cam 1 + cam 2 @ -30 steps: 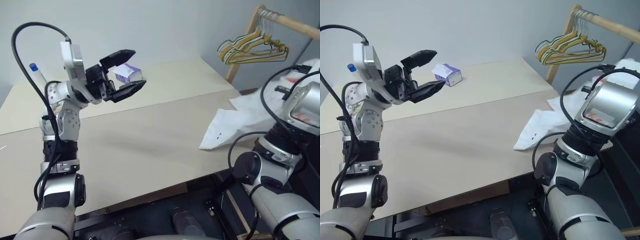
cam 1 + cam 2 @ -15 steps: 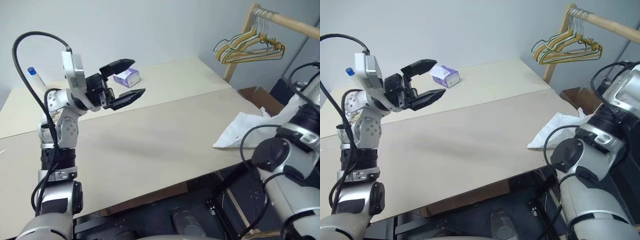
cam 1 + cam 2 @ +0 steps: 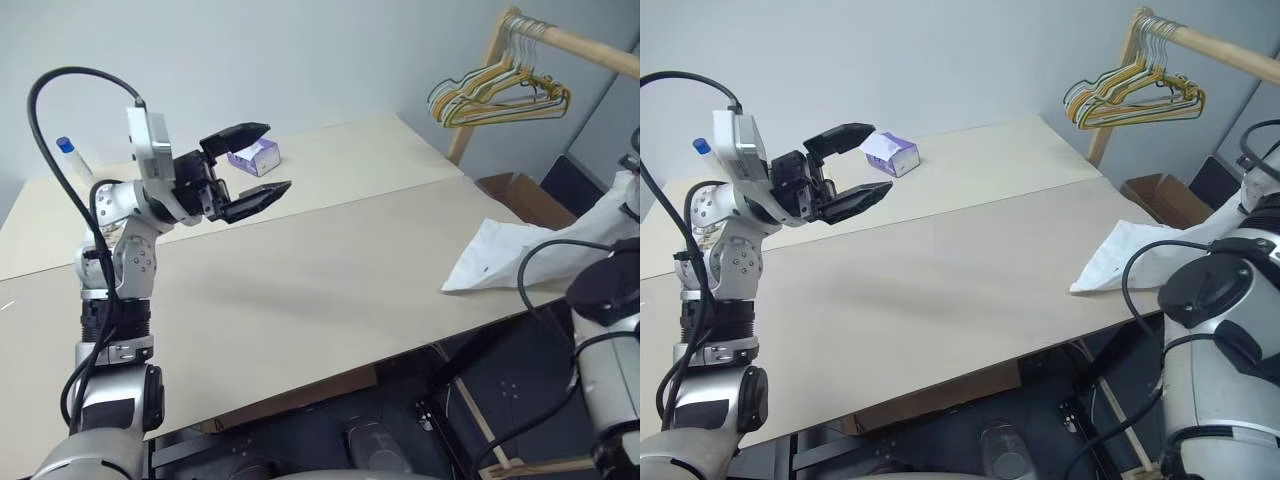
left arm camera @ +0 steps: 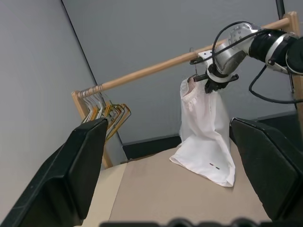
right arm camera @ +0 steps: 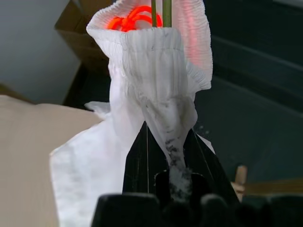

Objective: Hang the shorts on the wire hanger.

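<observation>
Right claw (image 4: pixel 214 85) is clamped on the shorts (image 4: pixel 203 137), left claw (image 3: pixel 250 160) gapes empty; hem drags the table (image 3: pixel 300 290), so your thin pinch may slip.

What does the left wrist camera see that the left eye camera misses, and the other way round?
Left wrist view: the right gripper pinching the shorts up by their waistband. Left eye view: the tissue box, a blue-capped bottle, a cardboard box. Both: shorts, table, wooden rail, bunched hangers, open left gripper.
</observation>
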{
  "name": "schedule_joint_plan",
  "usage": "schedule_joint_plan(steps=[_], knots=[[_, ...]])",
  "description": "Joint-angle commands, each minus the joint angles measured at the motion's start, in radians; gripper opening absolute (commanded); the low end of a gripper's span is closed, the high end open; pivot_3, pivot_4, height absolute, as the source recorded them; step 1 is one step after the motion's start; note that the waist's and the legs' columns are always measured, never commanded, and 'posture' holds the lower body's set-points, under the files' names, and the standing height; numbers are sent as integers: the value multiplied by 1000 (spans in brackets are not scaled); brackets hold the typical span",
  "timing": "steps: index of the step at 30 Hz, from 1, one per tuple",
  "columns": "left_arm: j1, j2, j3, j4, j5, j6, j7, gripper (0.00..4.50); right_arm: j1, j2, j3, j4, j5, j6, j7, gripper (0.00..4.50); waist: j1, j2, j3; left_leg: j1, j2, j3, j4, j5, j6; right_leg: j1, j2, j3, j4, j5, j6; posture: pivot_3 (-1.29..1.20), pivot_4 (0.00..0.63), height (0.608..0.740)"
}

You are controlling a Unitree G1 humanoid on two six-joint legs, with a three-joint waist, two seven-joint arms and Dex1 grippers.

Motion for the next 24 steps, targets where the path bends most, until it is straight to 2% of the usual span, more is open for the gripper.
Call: schedule_joint_plan(steps=[1,5,6,8,17,21,24], knots=[[-8,12,6,-37,-18,-7,-1,4491,-34,-21,12,4,44,-22,-35,0,-1,0,0,0,0,0,0,0,0,0,0,1,0,0,0,-188,0,740],[-8,8,10,-41,-31,1,1,4491,-15,-24,46,0,54,-14,-56,0,0,0,0,1,-1,1,0,0,0,0,0,4,0,0,1,-188,0,740],[-8,9,10,-42,-32,4,3,4500,-10,-23,55,-4,55,-13,-63,619,0,0,0,1,-1,2,0,0,0,0,0,4,0,0,2,-188,0,740],[-6,9,8,-42,-31,4,4,4500,-3,-21,79,-8,50,-12,-74,1218,1,0,0,1,-1,1,0,0,0,0,0,6,-1,0,2,-188,0,740],[0,5,-2,-45,-21,-2,13,4500,32,-14,166,-68,40,-16,-117,4443,2,0,0,0,-3,1,0,0,0,0,0,7,-2,0,4,-184,0,740],[1,6,-8,-37,-8,-8,18,4500,49,-8,206,-141,21,-13,-133,4483,2,0,0,0,-3,1,0,0,0,0,0,7,-2,0,4,-185,0,740],[0,9,-9,-39,-8,2,22,4500,101,24,367,-273,-75,-27,-164,4483,1,0,0,0,-3,1,0,0,0,0,0,8,-2,0,4,-187,0,740]])
